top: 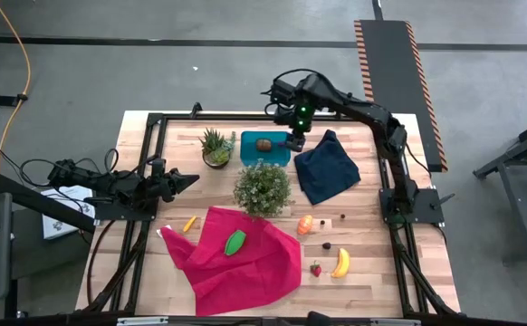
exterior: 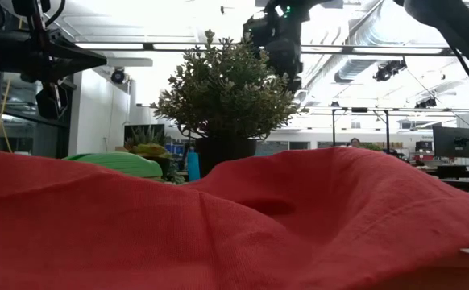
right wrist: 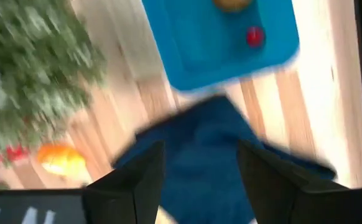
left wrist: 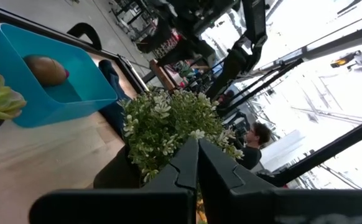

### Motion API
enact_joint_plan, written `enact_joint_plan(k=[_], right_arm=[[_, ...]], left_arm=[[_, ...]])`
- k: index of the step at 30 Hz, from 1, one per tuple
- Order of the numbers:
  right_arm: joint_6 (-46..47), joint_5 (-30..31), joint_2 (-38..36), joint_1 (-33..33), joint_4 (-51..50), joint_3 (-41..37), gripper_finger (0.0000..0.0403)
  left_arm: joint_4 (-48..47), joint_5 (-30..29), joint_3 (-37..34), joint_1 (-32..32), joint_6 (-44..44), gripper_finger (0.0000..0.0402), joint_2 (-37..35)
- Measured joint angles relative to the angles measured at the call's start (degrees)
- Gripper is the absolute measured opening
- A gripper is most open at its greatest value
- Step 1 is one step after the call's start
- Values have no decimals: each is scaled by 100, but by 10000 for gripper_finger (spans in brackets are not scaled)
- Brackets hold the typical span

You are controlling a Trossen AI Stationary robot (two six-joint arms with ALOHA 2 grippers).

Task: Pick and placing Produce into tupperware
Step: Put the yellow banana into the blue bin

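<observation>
Our right gripper [top: 296,139] hangs at the right edge of the blue tub [top: 265,148], near the top middle of the high view. Its fingers are apart and we see nothing between them, so it holds nothing. We think it is there because that is where food gets dropped in. A brown oval [top: 263,143] already lies in the tub, and the right wrist view shows a small red piece [right wrist: 254,36] in there too.

Our left gripper [top: 189,180] waits at the left side of the table, pinched shut and empty. It stays out of the way so the other arm has room.

The rest of the food lies in the lower part of the high view. The banana [top: 340,263] and the strawberry [top: 316,268] are at the lower right. An orange piece [top: 307,224] sits near the bushy plant [top: 263,188], with a few tiny dark bits [top: 327,244] close by. A green piece [top: 235,242] rests on the red cloth [top: 241,258], and a small orange bit [top: 189,223] lies just left of that cloth. So we guess most of the job is still to do.

The table [top: 146,145] is light wood with a dark frame. A dark blue cloth [top: 327,167] lies just right of the tub, and a spiky little plant [top: 216,148] stands left of it. Around the table is a grey floor. The low view looks into a big bright room with pipes on the ceiling and desks far back.
</observation>
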Motion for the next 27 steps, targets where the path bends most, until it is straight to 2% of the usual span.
enact_joint_plan(k=[6,12,17,19,22,27], right_arm=[[129,23,-516,-226,-47,-498,188],[135,19,-1408,-301,195,-1491,188],[485,-60,-2463,-313,1054,-2850,188],[725,-269,-2953,-311,1420,-3448,188],[1267,-648,-3622,-310,1860,-4275,188],[2263,-911,-4567,-180,2419,-5307,188]], left_arm=[[0,19,0,-1,-39,1,-1],[2,182,0,-1,-156,1,-1],[0,205,0,0,-156,1,-1],[0,205,2,-1,-156,1,-1],[0,205,1,-1,-156,1,-1],[0,205,1,-1,-156,1,-1]])
